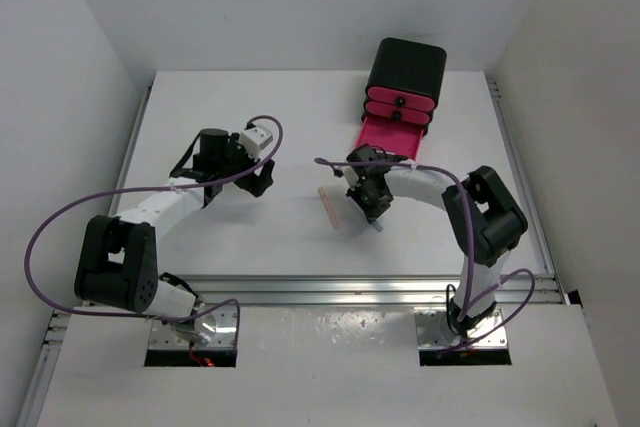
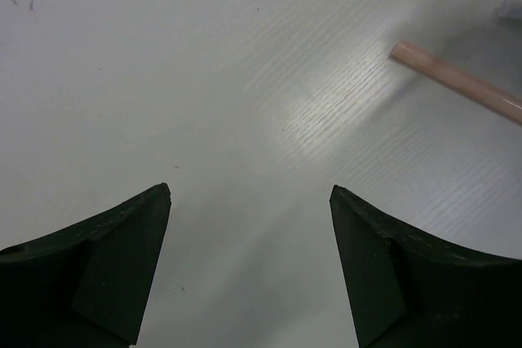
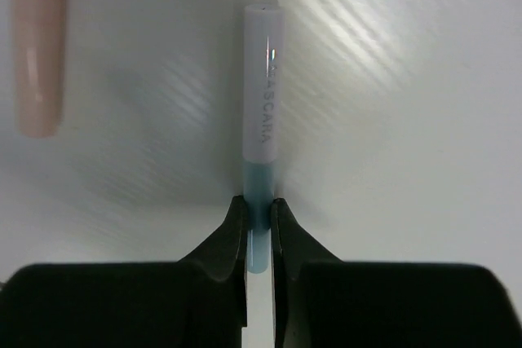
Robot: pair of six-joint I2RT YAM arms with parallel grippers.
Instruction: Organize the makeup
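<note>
A blue and white stick [image 3: 261,120], printed MASCARA, lies on the white table, and my right gripper [image 3: 258,211] is shut on its blue end. In the top view that gripper [image 1: 373,215] points down at the table's middle, with the blue tip [image 1: 380,229] showing just below it. A pink stick [image 1: 328,206] lies just to its left, and it shows again at the left edge of the right wrist view [image 3: 37,46] and the upper right of the left wrist view [image 2: 457,81]. My left gripper [image 2: 250,193] hangs open over bare table, left of the pink stick.
A black box [image 1: 405,77] with pink drawers stands at the table's far right. Its lowest drawer [image 1: 385,135] is pulled out toward my right arm. The table's raised edges run along both sides.
</note>
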